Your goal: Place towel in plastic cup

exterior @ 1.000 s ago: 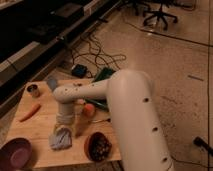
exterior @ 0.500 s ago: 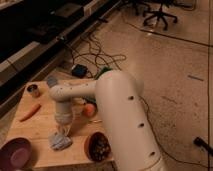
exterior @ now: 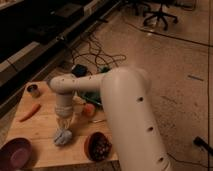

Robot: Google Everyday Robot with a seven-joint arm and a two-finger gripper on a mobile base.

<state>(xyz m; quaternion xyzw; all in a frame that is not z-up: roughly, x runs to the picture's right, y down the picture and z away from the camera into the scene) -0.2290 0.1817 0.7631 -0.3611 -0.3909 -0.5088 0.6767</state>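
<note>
So far, little is judged done. At the left of the table (exterior: 42, 131) a purple bowl (exterior: 15, 150) and a carrot (exterior: 29, 112) are seen. The towel (exterior: 62, 136) is lying crumpled on the table, with the claw (exterior: 65, 121) just above it; the claw is shut. No plastic cup can be made out, so lifting and placing are left.

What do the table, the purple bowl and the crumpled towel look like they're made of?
The table: pale matte wood, going by its warm tan colour. The purple bowl: probably plastic, smooth and evenly coloured; glazed ceramic is possible. The towel: soft blue-grey cloth, bunched in folds. The claw hangs directly over it.
</note>
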